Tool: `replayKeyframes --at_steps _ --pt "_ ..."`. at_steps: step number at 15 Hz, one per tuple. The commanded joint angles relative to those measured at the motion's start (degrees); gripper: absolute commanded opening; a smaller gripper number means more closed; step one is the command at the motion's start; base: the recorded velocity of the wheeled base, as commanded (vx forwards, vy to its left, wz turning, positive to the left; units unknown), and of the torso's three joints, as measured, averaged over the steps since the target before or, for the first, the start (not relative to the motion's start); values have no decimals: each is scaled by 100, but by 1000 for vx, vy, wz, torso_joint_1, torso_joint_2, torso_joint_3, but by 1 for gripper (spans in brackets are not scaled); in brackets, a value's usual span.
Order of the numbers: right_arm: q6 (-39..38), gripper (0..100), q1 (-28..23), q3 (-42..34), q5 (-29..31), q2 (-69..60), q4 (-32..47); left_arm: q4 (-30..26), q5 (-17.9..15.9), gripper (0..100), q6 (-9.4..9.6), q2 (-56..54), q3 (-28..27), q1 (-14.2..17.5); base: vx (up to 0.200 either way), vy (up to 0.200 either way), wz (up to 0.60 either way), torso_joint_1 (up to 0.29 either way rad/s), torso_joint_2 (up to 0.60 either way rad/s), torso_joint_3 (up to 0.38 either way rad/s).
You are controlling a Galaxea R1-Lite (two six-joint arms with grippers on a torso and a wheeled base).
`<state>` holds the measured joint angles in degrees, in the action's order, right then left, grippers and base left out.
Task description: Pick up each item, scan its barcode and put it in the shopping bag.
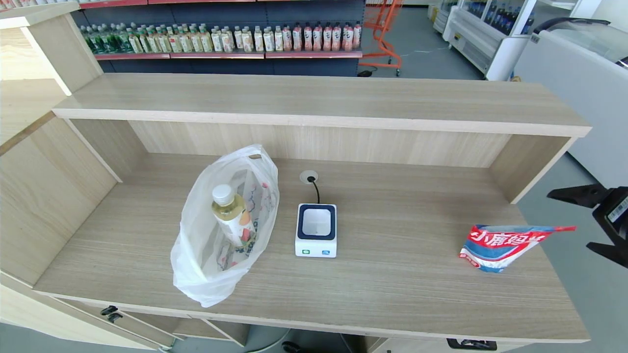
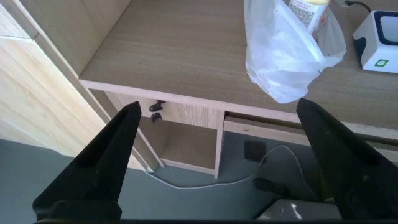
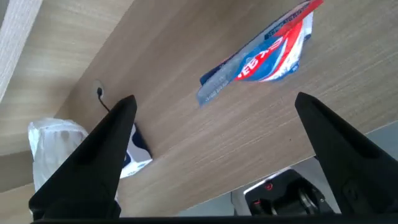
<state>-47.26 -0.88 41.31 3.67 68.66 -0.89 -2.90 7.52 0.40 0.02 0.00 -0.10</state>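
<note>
Status: red, white and blue snack pouch (image 1: 505, 245) lies near the right front of the light wooden counter (image 1: 392, 284), well apart from the white-and-navy box scanner (image 1: 316, 230). White translucent plastic shopping bag (image 1: 196, 264) sits just left of the scanner, with a white-capped bottle of yellow tea (image 1: 233, 215) already inside. Right gripper (image 1: 571, 220) hangs off the counter's right end, jaws spread and holding nothing, just beside the pouch's sealed top. Left gripper (image 2: 219, 106) is likewise spread, out past the front edge.

Recommended: pinch the pouch by that sealed end, leaving both faces uncovered; the barcode side cannot be told. Raised back shelf and angled side wall limit movement rearward. Bare wood toward the scanner gives passage.
</note>
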Motion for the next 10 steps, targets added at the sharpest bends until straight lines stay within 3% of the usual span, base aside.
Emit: replayKeyframes --at_steps 1,6,10 --pt "-319 100 -62 149 178 218 221 0 4 100 4 -2 0 10 0 0 0 0 0 0" --pt "-617 100 -387 254 697 1334 151 0 -5 100 4 -2 0 10 0 0 0 0 0 0" --pt "-521 100 -387 430 749 2793 -1098 0 4 100 4 -2 0 10 0 0 0 0 0 0"
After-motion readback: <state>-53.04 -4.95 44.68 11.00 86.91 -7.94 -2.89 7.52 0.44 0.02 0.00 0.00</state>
